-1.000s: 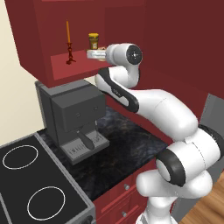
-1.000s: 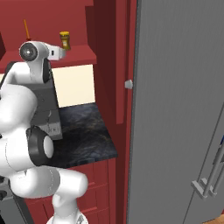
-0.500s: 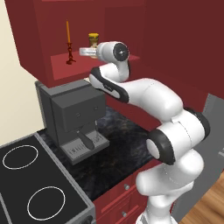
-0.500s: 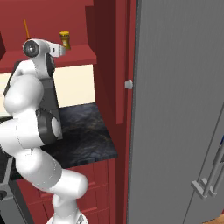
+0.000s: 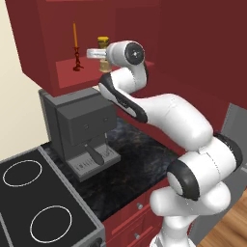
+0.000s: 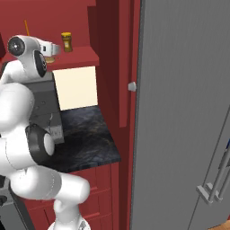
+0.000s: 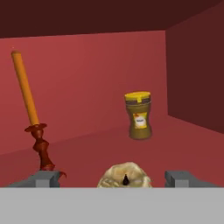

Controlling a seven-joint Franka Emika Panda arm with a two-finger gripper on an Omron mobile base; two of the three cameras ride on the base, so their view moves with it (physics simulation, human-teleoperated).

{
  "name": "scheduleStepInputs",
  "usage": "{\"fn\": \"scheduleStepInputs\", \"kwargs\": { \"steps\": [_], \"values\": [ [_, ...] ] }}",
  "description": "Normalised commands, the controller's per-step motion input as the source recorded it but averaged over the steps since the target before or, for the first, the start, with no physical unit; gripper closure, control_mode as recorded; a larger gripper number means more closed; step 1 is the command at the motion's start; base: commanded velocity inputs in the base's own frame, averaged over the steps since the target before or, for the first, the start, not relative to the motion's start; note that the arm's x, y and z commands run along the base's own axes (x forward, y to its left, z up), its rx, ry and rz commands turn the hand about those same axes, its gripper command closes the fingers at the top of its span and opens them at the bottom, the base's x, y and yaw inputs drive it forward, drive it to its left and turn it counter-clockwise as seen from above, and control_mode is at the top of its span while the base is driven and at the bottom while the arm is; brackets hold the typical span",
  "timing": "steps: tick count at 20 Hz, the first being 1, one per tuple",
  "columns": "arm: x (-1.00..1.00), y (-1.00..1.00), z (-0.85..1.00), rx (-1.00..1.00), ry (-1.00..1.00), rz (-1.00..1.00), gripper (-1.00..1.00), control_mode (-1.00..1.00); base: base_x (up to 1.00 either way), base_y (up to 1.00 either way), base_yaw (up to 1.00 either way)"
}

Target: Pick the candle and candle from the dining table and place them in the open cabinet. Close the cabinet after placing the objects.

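Red cabinet shelf (image 7: 87,148), taper candle (image 7: 30,113) left of mustard jar (image 7: 139,116), squat candle (image 7: 125,176) half cut off between wide-open gripper (image 7: 113,178) fingers, not gripped.

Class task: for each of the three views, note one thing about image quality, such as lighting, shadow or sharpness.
Left base view: even, flat lighting, with a soft sheen on the white arm. Right base view: the cabinet interior is evenly lit, with no hard shadows. Hand view: the orange taper and yellow-lidded jar look slightly soft; the side wall is darker.
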Motion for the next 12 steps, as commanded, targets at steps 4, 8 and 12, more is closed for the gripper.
{"fn": "scheduleStepInputs", "kwargs": {
  "steps": [4,8,12],
  "values": [
    [-1.0,-0.12,0.3,0.0,0.0,0.0,-1.0,-1.0,0.0,0.0,0.0],
    [-1.0,-0.47,0.3,0.0,0.0,0.0,-1.0,-1.0,0.0,0.0,0.0],
    [-1.0,-0.74,0.38,0.0,0.0,0.0,-1.0,-1.0,0.0,0.0,0.0]
  ]
}}
